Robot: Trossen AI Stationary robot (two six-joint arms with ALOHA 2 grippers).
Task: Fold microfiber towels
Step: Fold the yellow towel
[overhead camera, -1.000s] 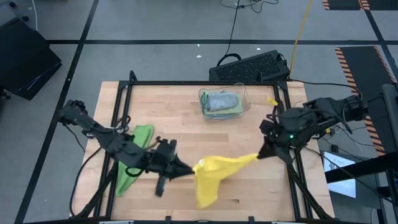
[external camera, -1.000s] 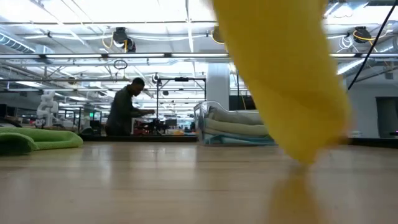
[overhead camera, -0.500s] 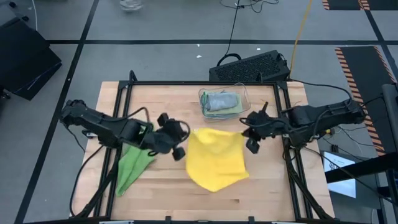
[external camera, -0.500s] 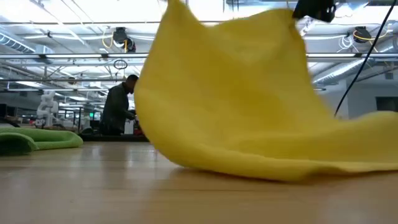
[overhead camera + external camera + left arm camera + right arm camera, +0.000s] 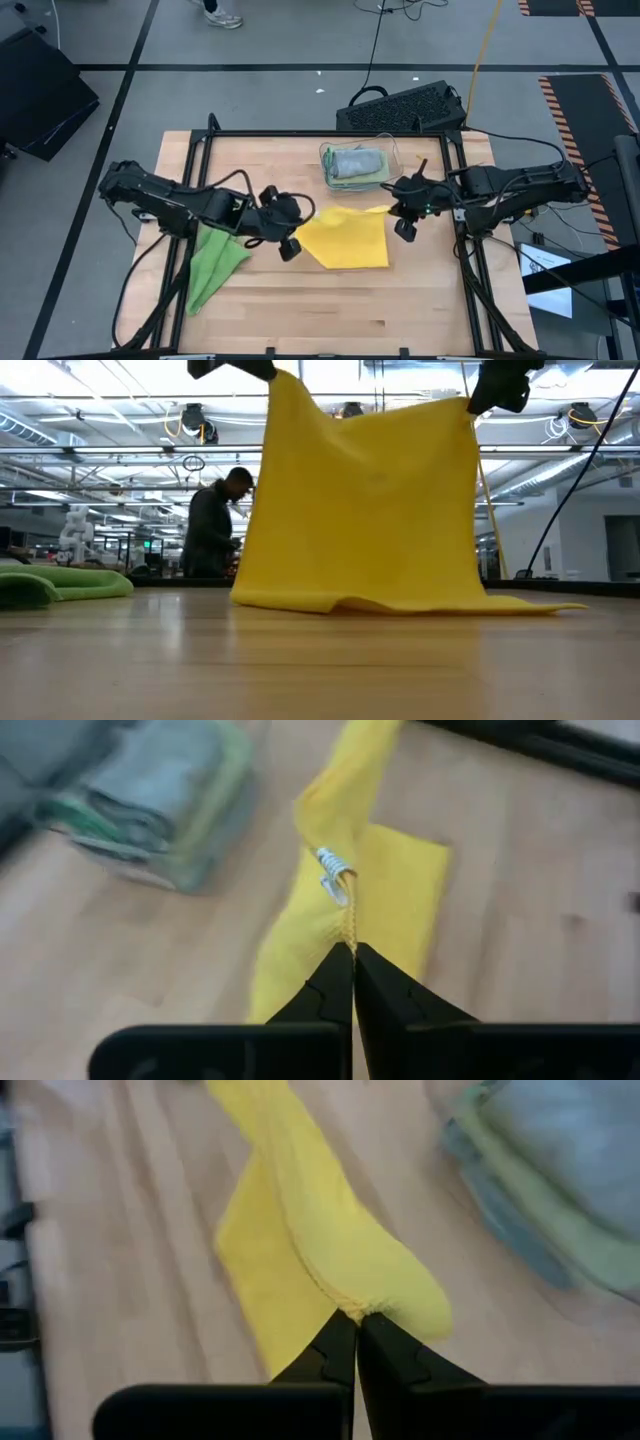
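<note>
yellow towel (image 5: 370, 500) hung btw 2 claws | hem on table (image 5: 300, 670) (green towel (image 5: 60, 582) left side)

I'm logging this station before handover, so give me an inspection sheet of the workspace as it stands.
Surface: wooden table, black frame around it.
Job's things: yellow towel hung between both claws, lower edge on the table; green towel lying crumpled at left.
Clutter: clear bin holding folded towels.
Claws: left claw shut on yellow towel; right claw shut on yellow towel.
Cables: yellow cable hanging from above, beyond the table.
Surroundings: person standing beyond the table.
</note>
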